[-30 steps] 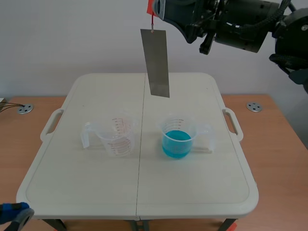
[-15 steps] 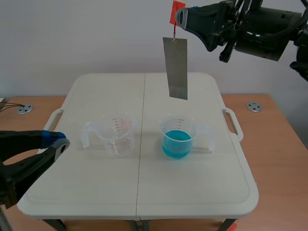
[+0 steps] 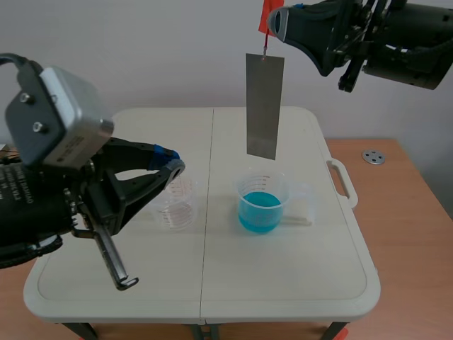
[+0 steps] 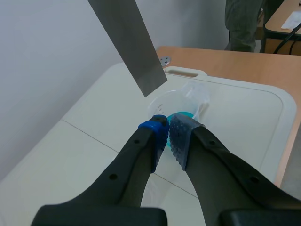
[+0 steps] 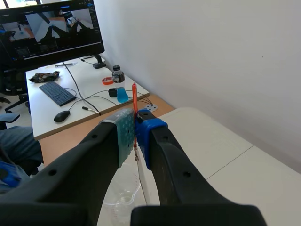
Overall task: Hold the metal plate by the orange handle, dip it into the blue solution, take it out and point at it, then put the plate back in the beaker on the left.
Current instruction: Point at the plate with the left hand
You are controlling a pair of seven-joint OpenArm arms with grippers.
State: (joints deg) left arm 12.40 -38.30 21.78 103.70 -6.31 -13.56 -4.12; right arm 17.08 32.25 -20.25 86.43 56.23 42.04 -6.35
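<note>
Left gripper [image 3: 173, 161] has swung up over the table [image 3: 283, 283] since 1 s ago, pinched shut on nothing, in front of the empty beaker [image 3: 177, 210]. Metal plate [image 3: 265, 106] hangs above the blue solution [image 3: 260, 204], right gripper [image 3: 276, 21] clamping its orange handle [image 3: 263, 18]. Probably best lowered dead straight, centred.

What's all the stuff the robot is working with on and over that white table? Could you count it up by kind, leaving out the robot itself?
Beakers: 2 (empty beaker, beaker of blue solution)
Metal plate: 1, hanging by its orange handle
Total: 3
</note>
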